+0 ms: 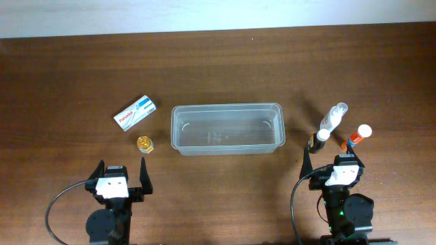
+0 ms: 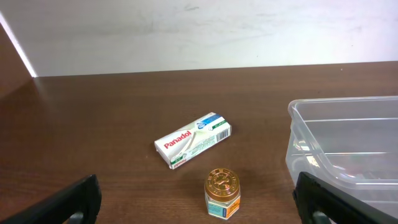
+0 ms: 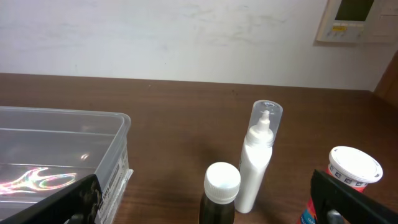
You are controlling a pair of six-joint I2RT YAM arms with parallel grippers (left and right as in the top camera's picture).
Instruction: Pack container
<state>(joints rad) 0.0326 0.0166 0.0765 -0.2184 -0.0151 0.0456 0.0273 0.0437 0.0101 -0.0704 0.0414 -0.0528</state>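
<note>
Clear plastic, the container (image 1: 225, 107) is sitting empty, the left gripper (image 1: 122, 170) and right gripper (image 1: 333, 163) hovering spread near it. A good first pick, I judge, is approaching the Panadol box (image 1: 135, 113) left of the container, squarely across its narrow width.

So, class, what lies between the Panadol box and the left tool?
The small gold-lidded jar, touching neither Panadol box nor left tool, shown overhead.

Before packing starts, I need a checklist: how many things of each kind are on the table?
Container: 1
Pill box: 1
Small jar: 1
Bottles: 3 (spray bottle, dark bottle, orange bottle)
Total: 6
</note>
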